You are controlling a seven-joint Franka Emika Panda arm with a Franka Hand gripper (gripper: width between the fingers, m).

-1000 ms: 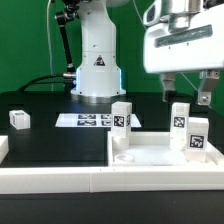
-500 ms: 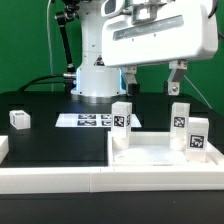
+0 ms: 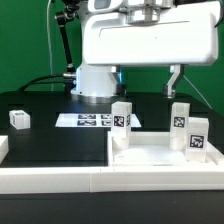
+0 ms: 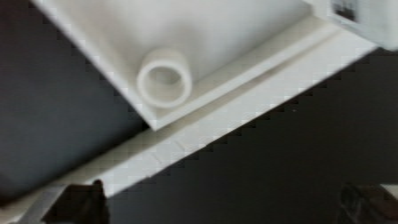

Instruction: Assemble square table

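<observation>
The square table's white tray-like top (image 3: pixel 150 155) lies at the exterior view's lower right. Three white tagged legs stand upright on it: one (image 3: pixel 121 118) at its left corner, two (image 3: pixel 180 117) (image 3: pixel 196 135) on its right. Another leg (image 3: pixel 19 118) lies alone on the black surface at the far left. My gripper (image 3: pixel 151 85) hangs near the top's front edge, open, with nothing between its fingers (image 3: pixel 128 80). The wrist view shows a corner of the top (image 4: pixel 214 40) with a round socket (image 4: pixel 166 80), and my gripper (image 4: pixel 221 205) dark at the picture's edge.
The marker board (image 3: pixel 88 120) lies flat behind the top, in front of the robot's white base (image 3: pixel 97 70). A long white rail (image 3: pixel 50 180) edges the black work surface at the front and crosses the wrist view (image 4: pixel 160 150) diagonally.
My gripper has swung from the exterior view's right toward its left and now fills more of the picture. Its jaws have stayed open. The legs and top have not moved.
</observation>
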